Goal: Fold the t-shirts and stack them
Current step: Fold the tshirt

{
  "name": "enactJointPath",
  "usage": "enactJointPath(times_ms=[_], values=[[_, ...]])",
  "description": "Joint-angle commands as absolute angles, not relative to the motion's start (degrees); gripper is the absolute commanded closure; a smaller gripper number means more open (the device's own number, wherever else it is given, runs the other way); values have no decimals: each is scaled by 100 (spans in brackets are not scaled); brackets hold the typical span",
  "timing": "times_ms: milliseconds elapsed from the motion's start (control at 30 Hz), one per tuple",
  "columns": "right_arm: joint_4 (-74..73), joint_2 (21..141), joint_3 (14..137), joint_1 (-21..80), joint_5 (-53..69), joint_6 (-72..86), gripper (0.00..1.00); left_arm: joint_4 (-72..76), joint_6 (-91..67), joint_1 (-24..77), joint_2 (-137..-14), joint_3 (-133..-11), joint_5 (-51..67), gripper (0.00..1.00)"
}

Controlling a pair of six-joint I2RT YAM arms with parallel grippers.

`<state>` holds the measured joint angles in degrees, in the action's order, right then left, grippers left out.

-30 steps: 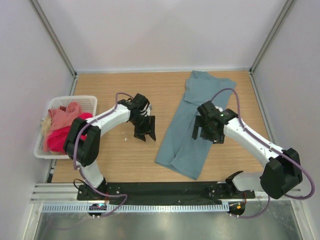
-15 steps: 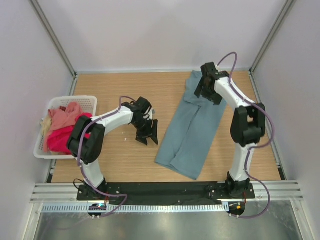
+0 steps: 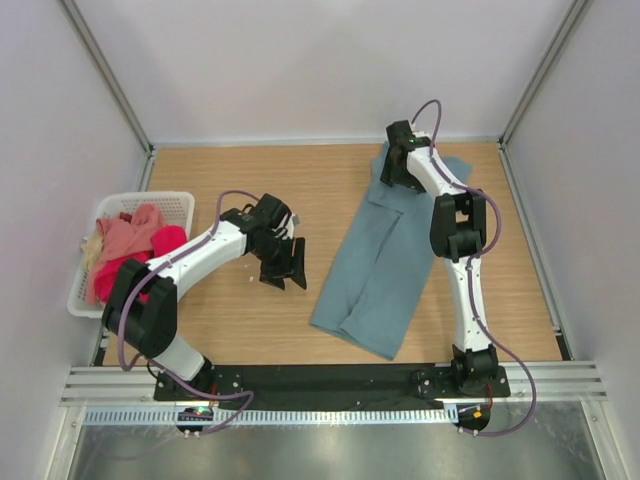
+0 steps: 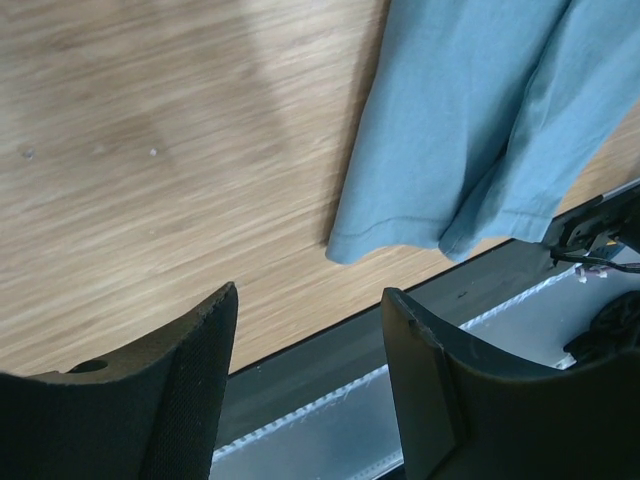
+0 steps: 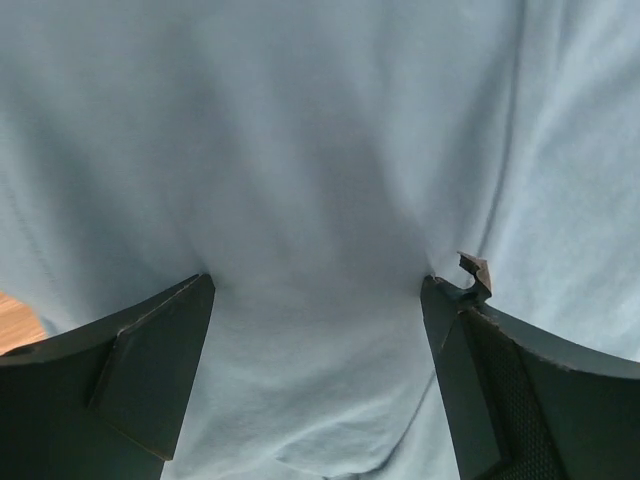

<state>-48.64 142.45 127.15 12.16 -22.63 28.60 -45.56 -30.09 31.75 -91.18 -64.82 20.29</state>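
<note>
A grey-teal t-shirt (image 3: pixel 385 255) lies folded lengthwise on the wooden table, running from the back right toward the front middle. My right gripper (image 3: pixel 396 168) is open and presses down on its far end; the cloth (image 5: pixel 320 200) fills the right wrist view between the spread fingers (image 5: pixel 150 350). My left gripper (image 3: pixel 285 265) is open and empty over bare wood, left of the shirt; its wrist view shows the shirt's near hem (image 4: pixel 440 180). Salmon pink (image 3: pixel 128 232) and crimson-pink (image 3: pixel 120 275) shirts lie piled in a white basket (image 3: pixel 180 200).
The basket stands at the table's left edge against the wall. The black mounting rail (image 3: pixel 330 380) and metal strip run along the near edge, also in the left wrist view (image 4: pixel 330 350). White walls close in the table on three sides.
My right arm has stretched from the middle of the grey-teal shirt to its far end. My left gripper has shifted slightly left and stays open.
</note>
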Motion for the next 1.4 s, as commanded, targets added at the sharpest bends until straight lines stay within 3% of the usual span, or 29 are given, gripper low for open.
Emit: enactJointPath(times_ms=[0,200,367,700,833,1033,1367], values=[[-4606,14563,13095,1449,-2172,2252,8,-4720,-3111,3147,-8755,-6381,1820,39],[-4606,15178,13859,2283,-1575,2030,9,-4860,-3015,2954,-8684,-6425,1661,39],[-4395,15144,14080,2514,-1222,2775,9,-4843,-2936,2795,-8797,-6407,1872,39],[-5508,13888,14353,2189,-1407,2848,6,-3991,-3453,2847,-8807,-5679,2908,38],[-5941,12843,13336,2013,-1293,2436,6,-3666,-3752,2970,-8640,-5336,3014,38],[-5319,11278,10393,1907,-1038,2013,8,-3419,-4069,3023,-8289,-5150,2796,39],[-4808,11470,10012,2732,-633,2469,10,-3972,-4201,3024,-7709,-5432,2382,39]])
